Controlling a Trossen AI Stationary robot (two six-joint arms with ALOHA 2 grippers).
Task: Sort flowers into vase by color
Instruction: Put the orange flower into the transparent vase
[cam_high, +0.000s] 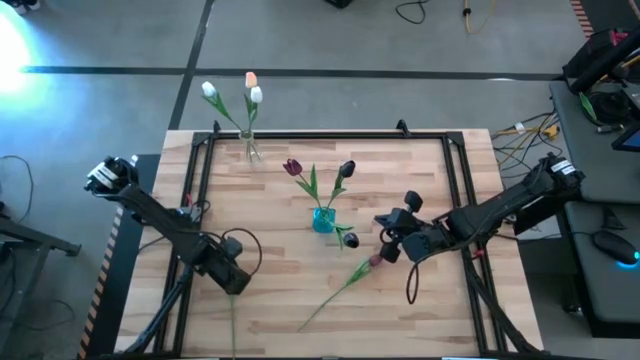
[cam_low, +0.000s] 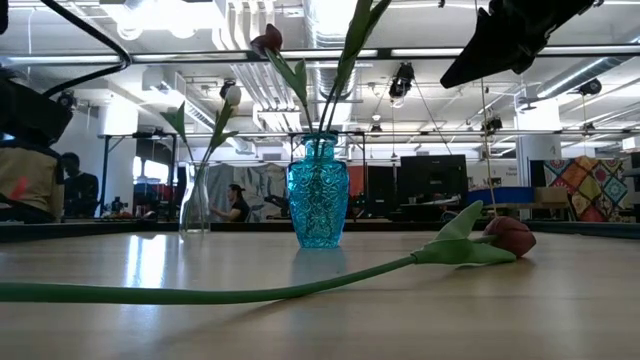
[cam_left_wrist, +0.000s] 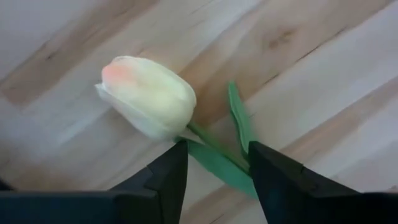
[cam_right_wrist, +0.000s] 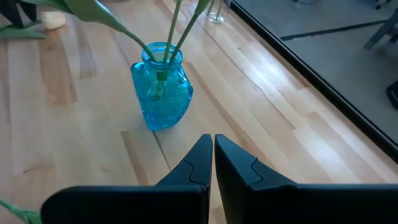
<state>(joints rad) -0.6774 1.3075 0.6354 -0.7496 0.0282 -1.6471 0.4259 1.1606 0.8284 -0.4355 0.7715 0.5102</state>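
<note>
The cream-peach tulip (cam_left_wrist: 149, 94) lies flat on the tabletop (cam_left_wrist: 298, 68), its thin green stem (cam_left_wrist: 214, 149) running between my left jaws, which stand apart and have not clenched. It looks light and limp, so I judge the stem just below the head the place to pinch, never the soft petals. My right jaws are pressed together, empty, just beside the blue vase (cam_right_wrist: 160, 87) of dark tulips. A maroon tulip (cam_high: 372, 262) lies nearby.
</note>
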